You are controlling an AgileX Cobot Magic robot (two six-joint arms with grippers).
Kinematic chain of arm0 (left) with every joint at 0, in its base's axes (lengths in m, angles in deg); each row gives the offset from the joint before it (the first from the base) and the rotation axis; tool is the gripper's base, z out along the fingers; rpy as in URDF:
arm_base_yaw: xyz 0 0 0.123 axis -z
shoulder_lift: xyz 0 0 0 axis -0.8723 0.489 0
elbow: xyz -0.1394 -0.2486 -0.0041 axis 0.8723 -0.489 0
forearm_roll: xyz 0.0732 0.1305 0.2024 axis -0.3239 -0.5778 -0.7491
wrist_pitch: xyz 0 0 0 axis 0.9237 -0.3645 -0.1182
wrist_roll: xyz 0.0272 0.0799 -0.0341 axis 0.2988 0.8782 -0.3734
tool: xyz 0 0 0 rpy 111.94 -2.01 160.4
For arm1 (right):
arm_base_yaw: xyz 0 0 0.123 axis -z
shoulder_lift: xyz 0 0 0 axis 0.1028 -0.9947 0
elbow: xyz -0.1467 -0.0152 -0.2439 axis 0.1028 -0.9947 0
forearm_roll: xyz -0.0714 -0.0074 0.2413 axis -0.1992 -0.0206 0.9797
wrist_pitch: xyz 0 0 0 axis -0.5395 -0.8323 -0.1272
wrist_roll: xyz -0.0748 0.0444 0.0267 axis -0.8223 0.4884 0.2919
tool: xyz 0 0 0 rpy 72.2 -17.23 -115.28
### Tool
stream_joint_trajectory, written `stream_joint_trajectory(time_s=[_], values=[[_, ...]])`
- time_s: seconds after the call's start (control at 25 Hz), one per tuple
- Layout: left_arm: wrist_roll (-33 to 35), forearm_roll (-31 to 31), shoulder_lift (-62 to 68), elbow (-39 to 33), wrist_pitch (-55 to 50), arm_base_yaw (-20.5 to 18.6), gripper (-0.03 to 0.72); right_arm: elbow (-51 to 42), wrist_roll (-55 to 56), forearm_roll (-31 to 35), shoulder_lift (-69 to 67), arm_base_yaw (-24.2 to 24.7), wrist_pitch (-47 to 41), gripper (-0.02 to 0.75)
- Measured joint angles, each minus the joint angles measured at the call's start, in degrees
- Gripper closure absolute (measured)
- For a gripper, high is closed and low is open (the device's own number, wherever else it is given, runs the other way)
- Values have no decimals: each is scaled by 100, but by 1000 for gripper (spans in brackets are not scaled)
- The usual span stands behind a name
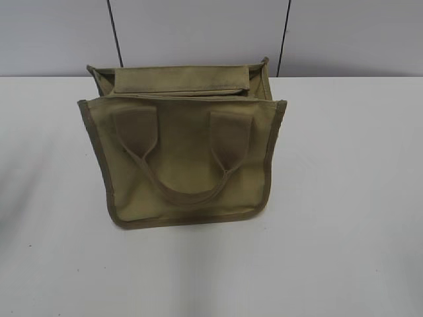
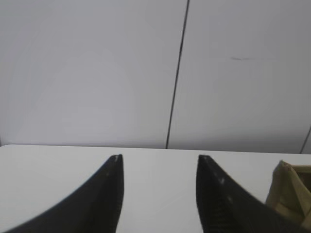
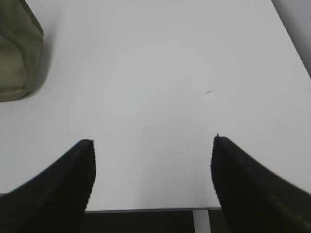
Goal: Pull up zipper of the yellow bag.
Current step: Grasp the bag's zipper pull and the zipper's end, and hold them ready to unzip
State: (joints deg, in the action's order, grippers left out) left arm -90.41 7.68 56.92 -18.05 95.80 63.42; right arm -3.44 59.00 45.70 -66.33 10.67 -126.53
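Note:
The yellow bag (image 1: 185,155), an olive-khaki canvas tote with darker edge trim, stands on the white table with its front face and loop handle (image 1: 185,191) toward the exterior view. Its top panel (image 1: 182,79) shows at the back; the zipper line and pull cannot be made out. My left gripper (image 2: 159,162) is open and empty over bare table, with a corner of the bag (image 2: 291,191) at its far right. My right gripper (image 3: 153,143) is open and empty, with a bottom corner of the bag (image 3: 17,58) at its upper left. Neither gripper shows in the exterior view.
The white table (image 1: 350,198) spreads on both sides of the bag and in front of it. A grey panelled wall (image 1: 198,33) stands behind. The table's edge (image 3: 146,210) lies just beneath the right gripper, with dark floor past it.

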Motion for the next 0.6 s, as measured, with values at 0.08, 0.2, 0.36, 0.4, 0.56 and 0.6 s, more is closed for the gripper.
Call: stream_joint_trajectory(time_s=[0.08, 0.2, 0.36, 0.4, 0.56, 0.6], values=[[-378, -568, 918, 0, 896, -4, 334, 0, 0, 0, 0, 0, 0, 174], [-798, -1393, 1968, 0, 2288, -7, 348, 0, 0, 0, 0, 0, 0, 174], [-1097, -1958, 3112, -4, 3317, -7, 352, 0, 0, 0, 0, 0, 0, 174], [-1118, -2076, 3327, -6, 3456, -7, 352, 0, 0, 0, 0, 0, 0, 174], [-1164, -2747, 3846, 17, 3733, -7, 353, 0, 0, 0, 0, 0, 0, 174], [-1171, -2851, 3924, 32, 3750, -7, 353, 0, 0, 0, 0, 0, 0, 174]])
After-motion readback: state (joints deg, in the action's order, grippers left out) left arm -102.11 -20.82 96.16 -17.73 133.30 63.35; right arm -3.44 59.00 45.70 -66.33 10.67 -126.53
